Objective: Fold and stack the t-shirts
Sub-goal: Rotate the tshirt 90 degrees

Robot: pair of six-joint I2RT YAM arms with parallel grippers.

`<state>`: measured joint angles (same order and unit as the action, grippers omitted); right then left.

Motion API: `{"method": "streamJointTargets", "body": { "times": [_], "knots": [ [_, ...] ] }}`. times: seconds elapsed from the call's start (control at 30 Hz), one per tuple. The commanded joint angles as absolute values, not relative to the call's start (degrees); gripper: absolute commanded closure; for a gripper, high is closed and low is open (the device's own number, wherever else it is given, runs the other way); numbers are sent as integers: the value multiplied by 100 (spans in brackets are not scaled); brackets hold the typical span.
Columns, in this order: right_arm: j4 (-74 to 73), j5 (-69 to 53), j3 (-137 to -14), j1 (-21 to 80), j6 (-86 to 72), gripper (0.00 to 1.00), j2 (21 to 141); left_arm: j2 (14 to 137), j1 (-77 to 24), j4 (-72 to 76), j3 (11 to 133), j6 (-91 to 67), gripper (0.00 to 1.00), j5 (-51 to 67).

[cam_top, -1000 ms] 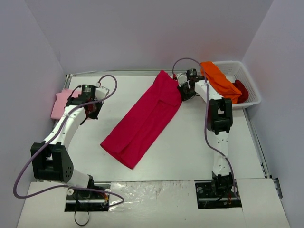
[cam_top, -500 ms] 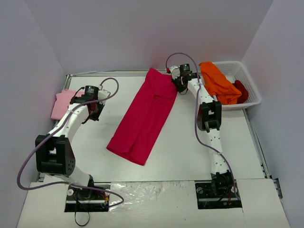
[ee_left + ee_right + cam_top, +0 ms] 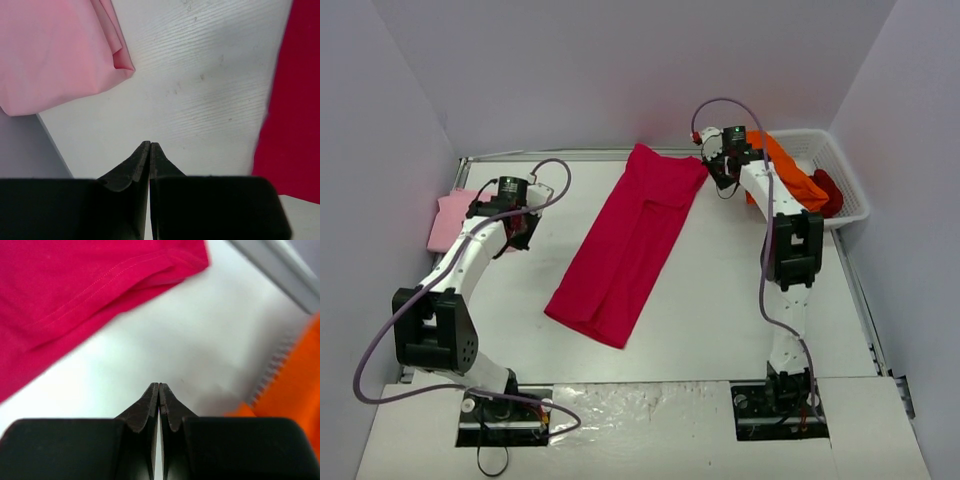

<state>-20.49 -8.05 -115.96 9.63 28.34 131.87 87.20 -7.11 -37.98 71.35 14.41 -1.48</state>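
Note:
A large crimson t-shirt (image 3: 630, 240), folded into a long strip, lies slantwise across the table's middle; its far hem shows in the right wrist view (image 3: 75, 285). At the far left edge lies a folded pale pink t-shirt (image 3: 448, 218) (image 3: 55, 50). An orange t-shirt (image 3: 785, 170) (image 3: 300, 375) and a dark red one (image 3: 828, 190) sit in the basket. My left gripper (image 3: 515, 235) (image 3: 150, 145) is shut and empty over bare table between the pink and crimson shirts. My right gripper (image 3: 722, 180) (image 3: 159, 386) is shut and empty between the crimson shirt's far corner and the basket.
The white mesh basket (image 3: 850, 205) stands at the back right, its wall close to my right fingers (image 3: 272, 370). Grey walls close in the table on three sides. A metal rail (image 3: 570, 153) runs along the far edge.
The crimson shirt's far end swung left and toward the back, then lay still. My right gripper moved right, off the shirt's corner, toward the basket. The left arm hardly moved.

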Motion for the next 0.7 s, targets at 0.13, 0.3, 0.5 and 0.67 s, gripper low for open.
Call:
{"method": "streamJointTargets", "body": {
  "times": [0.13, 0.3, 0.5, 0.67],
  "knots": [
    [-3039, -1756, -10811, 1072, 3067, 100, 11278, 8052, -703, -3692, 7128, 1213, 98, -316],
    [-3506, -2311, -9784, 1571, 3094, 100, 10320, 7735, -466, -3393, 6856, 801, 98, -396],
    [-3718, -2531, -9106, 2660, 2997, 100, 9940, 7550, -281, -3278, 6698, 694, 98, -360],
    [-3718, -2470, -8851, 3348, 2936, 100, 10248, 7374, -115, -3226, 6583, 677, 98, -317]
  ]
}}
